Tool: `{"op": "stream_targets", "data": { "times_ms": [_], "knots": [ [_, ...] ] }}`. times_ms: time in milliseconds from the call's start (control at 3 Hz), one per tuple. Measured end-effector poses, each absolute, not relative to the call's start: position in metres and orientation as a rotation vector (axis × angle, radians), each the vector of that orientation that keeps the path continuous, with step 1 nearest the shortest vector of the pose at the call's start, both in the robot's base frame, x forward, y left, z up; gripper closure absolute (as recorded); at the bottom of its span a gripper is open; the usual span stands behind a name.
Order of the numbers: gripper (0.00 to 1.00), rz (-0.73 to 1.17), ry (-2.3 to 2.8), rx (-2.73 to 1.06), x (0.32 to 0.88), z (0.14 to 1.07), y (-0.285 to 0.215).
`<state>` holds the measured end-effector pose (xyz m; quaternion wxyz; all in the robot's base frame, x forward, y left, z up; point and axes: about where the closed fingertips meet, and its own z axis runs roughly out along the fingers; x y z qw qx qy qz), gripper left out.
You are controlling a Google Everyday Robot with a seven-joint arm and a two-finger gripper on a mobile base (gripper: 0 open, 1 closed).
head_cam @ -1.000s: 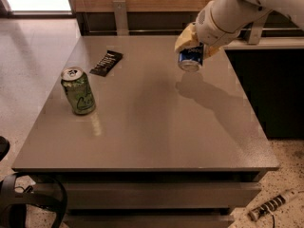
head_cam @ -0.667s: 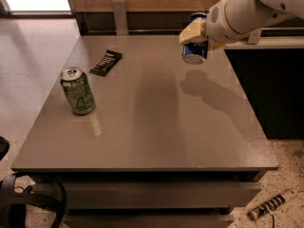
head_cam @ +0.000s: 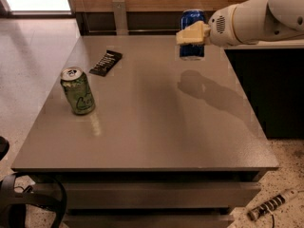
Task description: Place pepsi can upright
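- step in hand: the carry-and-set-down. the gripper (head_cam: 192,35) is closed around the pepsi can (head_cam: 192,18), clamped across its middle by beige fingers (head_cam: 189,34).
- the can is still tilted in the grasp, its top leaning away from the camera. it hangs clear of the table (head_cam: 142,132), with its shadow (head_cam: 202,90) lying apart from it on the surface below.
- next move, as i judge it: lower straight down until the base meets the tabletop, bring the can vertical, then spread the fingers and back off without nudging it.
- arm pose: the white arm (head_cam: 254,19) reaches in from the picture's right, wrist slanting downward, fingers pointing toward the picture's left.
- well apart from the gripper, down and toward the picture's left, stands a green can (head_cam: 77,90). a dark snack bar (head_cam: 105,62) lies between the two, nearer the green can. neither is in the way of the descent.
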<state>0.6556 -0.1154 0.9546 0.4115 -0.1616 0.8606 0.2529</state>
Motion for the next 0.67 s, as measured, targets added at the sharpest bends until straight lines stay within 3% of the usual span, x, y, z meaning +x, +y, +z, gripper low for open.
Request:
{"op": "stream_targets", "data": {
  "times_ms": [667],
  "knots": [
    [1.00,0.639,2.045,-0.434,0.655,0.945,-0.103]
  ]
}}
